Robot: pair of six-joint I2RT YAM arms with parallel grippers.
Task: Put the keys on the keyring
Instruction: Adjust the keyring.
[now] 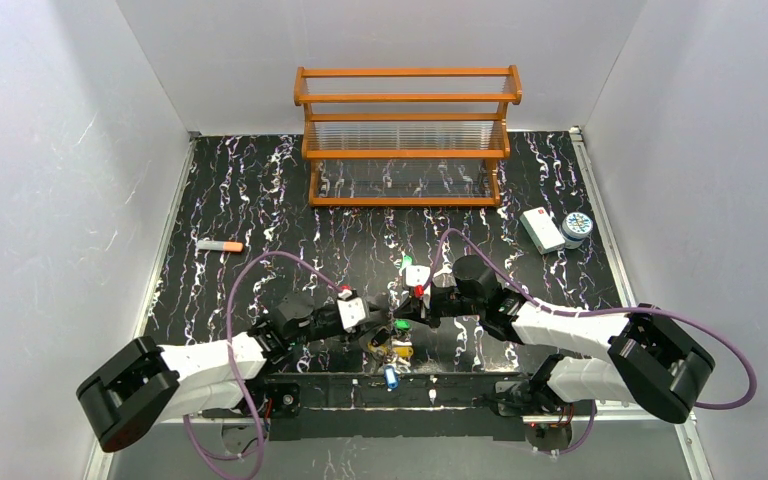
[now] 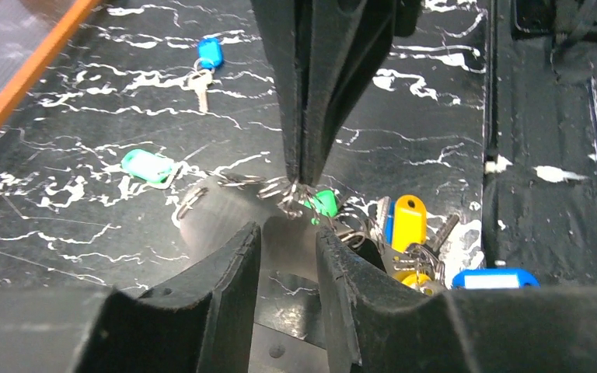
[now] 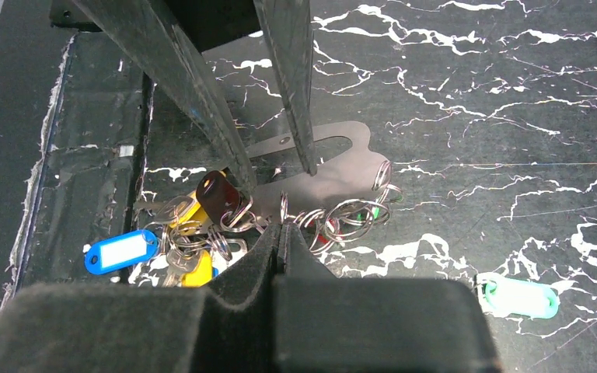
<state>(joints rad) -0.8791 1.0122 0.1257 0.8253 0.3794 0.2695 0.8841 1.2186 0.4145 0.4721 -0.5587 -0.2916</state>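
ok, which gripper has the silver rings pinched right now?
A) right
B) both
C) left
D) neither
A: the right gripper is shut on the silver rings, while the left gripper has its jaws apart just short of them.

The table is a black slab veined with white, walled in by pale panels. At 12 o'clock a wooden rack stands against the far edge. Toward 2 o'clock a white box lies just beside a round patterned tin. At 9 o'clock rests a grey stick with an orange tip. Toward 6 o'clock a heap of keys with yellow and blue tags and linked rings lies partly on a flat silvery plate. A green-tagged key lies apart near the centre.
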